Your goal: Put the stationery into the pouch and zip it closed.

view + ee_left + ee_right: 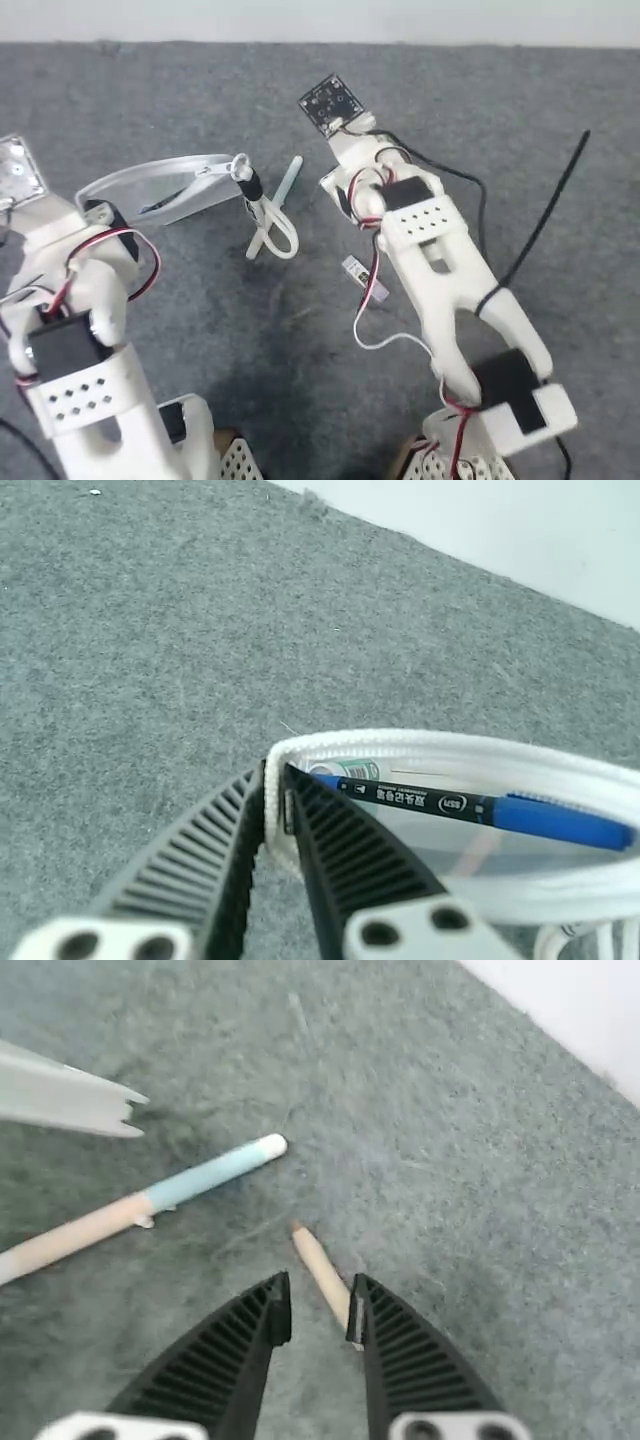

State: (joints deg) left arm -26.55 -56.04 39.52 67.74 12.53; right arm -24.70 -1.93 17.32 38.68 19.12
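Pouch pinched at its zipper rim by the left pincer; loose stationery lies by the right pincer.
Left pincer's jaws are together on the white rim at one end of the clear pouch, which is held up above the grey table in front of the left arm, with a blue pen inside. A white strap trails from its far end. Just beyond that end lies a pastel pen, outside the pouch. Right pincer's jaws stand narrowly apart with a thin tan pencil on the table beyond the tips. A small labelled item lies beside the right arm.
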